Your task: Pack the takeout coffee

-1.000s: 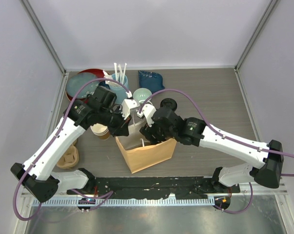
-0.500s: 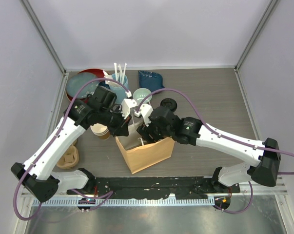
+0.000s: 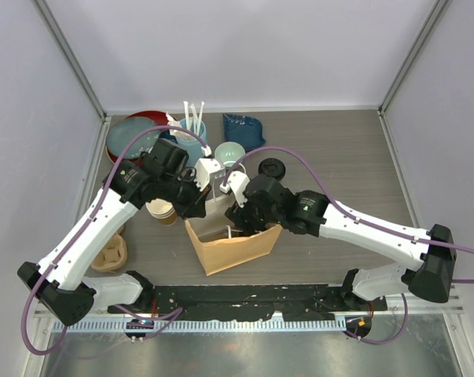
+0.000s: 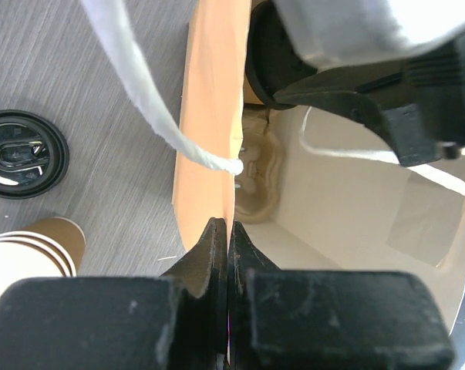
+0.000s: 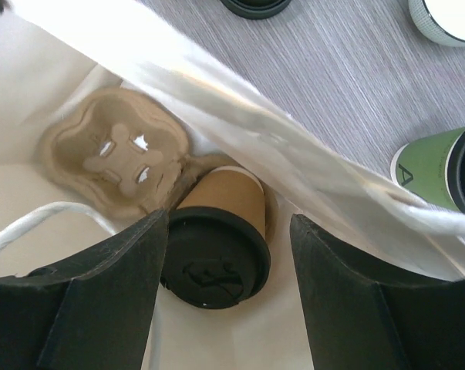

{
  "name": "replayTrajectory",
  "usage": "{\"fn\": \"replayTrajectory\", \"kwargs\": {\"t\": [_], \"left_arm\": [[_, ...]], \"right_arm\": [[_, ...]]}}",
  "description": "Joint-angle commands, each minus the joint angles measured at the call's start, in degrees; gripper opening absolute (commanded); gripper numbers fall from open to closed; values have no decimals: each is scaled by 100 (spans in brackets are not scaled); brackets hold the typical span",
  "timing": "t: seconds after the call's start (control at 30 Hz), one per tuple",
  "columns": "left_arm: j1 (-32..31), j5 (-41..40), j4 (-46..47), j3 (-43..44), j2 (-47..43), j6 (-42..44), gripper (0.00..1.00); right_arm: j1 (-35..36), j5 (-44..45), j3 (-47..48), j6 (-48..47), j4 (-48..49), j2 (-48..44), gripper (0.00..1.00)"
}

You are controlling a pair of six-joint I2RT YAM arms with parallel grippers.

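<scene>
1. While the right hand (image 5: 230, 247) hangs inside the paper bag (image 3: 237, 250), its fingers stand wide apart on either side of the brown cup (image 5: 217, 247) and clamp nothing. One finger looks to brush the lid's rim; the other is apart from it.
2. Brown cup: in the bag, black lid on, tilted with the lid toward the wrist camera. It lies against the pulp cup carrier (image 5: 112, 158) on the bag's floor. Whether it sits in a well cannot be told.
3. Green cup (image 5: 436, 166): outside the bag, lidded, upright on the tabletop (image 5: 332, 85), long axis vertical. It stands just beyond the bag's wall, off to the right in the right wrist view. Judged the one item not yet packed.
4. Left hand (image 4: 228, 231): closed flat on the bag's upper edge, keeping the mouth open, so it is engaged. The right hand is free and, by judgement, the nearer to the green cup.
5. In the way: the bag's wall lies between the right hand and the green cup, and a white cord handle (image 4: 139, 100) crosses the mouth. The hand would need to rise clear of the rim before crossing.
6. Round about, none for packing: a stack of black lids (image 4: 20, 154) and lidless cups (image 4: 28, 247) on the tabletop beside the bag; a pale cup (image 5: 448, 15) farther off.
</scene>
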Motion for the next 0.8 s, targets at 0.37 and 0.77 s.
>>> {"fn": "replayTrajectory", "kwargs": {"t": [0.37, 0.77], "left_arm": [[-40, 113, 190, 22, -68, 23, 0], [-48, 149, 146, -13, -103, 120, 0]], "right_arm": [[-6, -177, 756, 702, 434, -444, 70], [-24, 264, 836, 1116, 276, -628, 69]]}}
